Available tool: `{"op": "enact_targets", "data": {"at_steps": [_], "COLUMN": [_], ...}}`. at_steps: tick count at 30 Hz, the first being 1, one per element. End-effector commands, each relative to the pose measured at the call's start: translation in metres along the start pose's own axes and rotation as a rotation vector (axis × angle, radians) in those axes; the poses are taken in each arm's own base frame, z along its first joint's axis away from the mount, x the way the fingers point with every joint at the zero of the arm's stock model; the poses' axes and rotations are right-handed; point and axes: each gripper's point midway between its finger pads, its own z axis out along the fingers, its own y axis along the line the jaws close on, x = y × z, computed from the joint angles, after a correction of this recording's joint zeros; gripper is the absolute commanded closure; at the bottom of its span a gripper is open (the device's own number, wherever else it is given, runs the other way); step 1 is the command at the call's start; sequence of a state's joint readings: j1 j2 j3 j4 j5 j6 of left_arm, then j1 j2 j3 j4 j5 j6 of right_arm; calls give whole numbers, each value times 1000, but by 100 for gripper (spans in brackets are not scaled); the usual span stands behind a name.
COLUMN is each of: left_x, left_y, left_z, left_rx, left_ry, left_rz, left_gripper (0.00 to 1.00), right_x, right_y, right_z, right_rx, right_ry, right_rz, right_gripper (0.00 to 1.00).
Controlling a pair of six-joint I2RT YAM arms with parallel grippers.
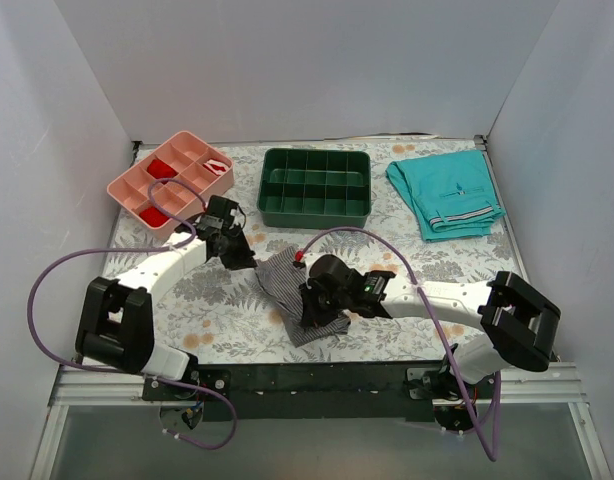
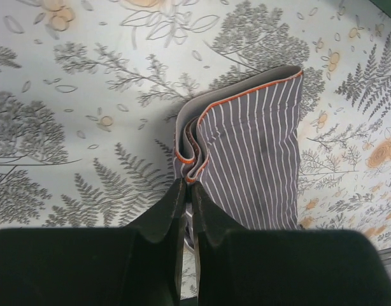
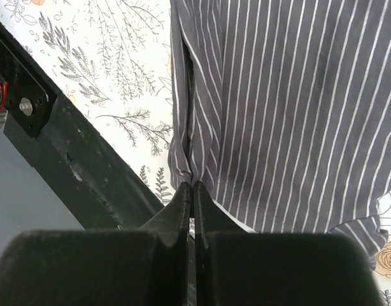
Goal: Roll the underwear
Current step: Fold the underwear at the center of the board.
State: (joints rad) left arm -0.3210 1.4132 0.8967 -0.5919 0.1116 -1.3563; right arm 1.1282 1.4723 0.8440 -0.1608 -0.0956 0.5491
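The underwear [image 1: 285,282], grey with fine white pinstripes, lies bunched on the floral table between the two arms. My left gripper [image 1: 249,258] is shut on its far-left corner. In the left wrist view the left gripper [image 2: 187,182] pinches the layered, orange-trimmed waistband folds, and the striped underwear [image 2: 256,159] spreads out ahead of it. My right gripper [image 1: 309,318] is shut on the near edge. The right wrist view shows the right gripper [image 3: 192,186] clamped on a pleat of the underwear [image 3: 284,108], close to the table's front.
A pink divided tray [image 1: 117,188] sits at the back left and a green divided bin [image 1: 315,213] at the back middle. Folded teal shorts [image 1: 447,195] lie at the back right. The black front rail [image 3: 68,159] runs just beside the right gripper.
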Motion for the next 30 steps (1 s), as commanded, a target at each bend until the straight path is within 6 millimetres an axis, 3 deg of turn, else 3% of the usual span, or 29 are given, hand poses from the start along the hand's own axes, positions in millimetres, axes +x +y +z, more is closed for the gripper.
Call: {"op": "enact_targets", "data": {"at_steps": [1,19,30], "left_x": [0,-23,-28], "left_y": [-25,-77,-107], "left_z": [4,31,40], "left_rx": [2,-13,7], "left_ry": [2,4,11], "left_rz": [59,97,128], "left_gripper": [100,100,100], "right_x": [-15,0,2], "right_y": [11,-35,-49], "right_z": [-7,-21,-23], "right_rx": [-94,10,39], "right_ry": [-71,-157,-189], "right_rz": [36,198,247], "right_gripper": [99,99,99]}}
